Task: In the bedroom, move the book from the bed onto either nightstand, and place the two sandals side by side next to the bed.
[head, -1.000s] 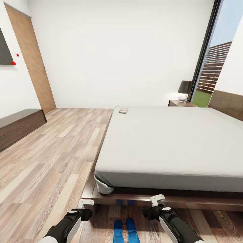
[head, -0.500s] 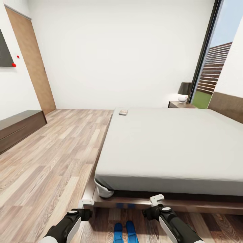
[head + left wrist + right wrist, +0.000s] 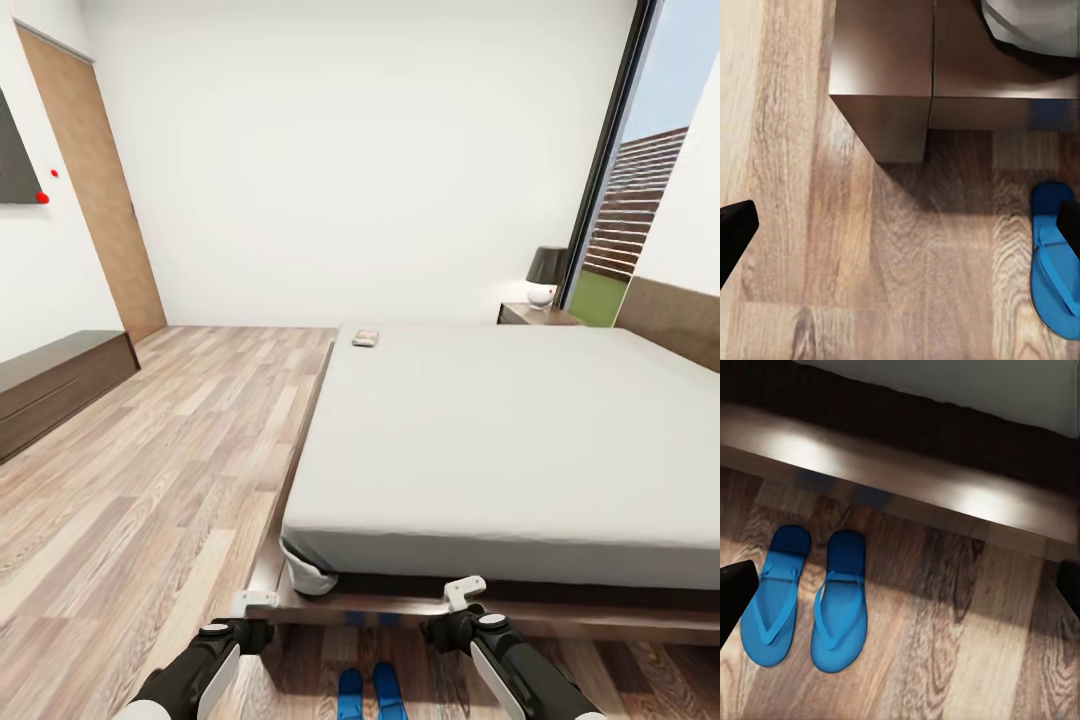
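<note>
Two sandals (image 3: pixel 806 596) side by side — one book (image 3: pixel 366 338) on bed (image 3: pixel 500 430).

Both arms are built alike in the head view: glossy black rounded housings with white shell panels along the forearm. The left hand (image 3: pixel 256 603) ends in small white angular finger pieces fixed to a black wrist block with a round light-grey cap on top. The right hand (image 3: pixel 466 592) has the same white bracket-like fingers, black knuckle and grey disc. In both wrist views the fingertips (image 3: pixel 736 234) show as plain matt black wedges, unmarked.
</note>
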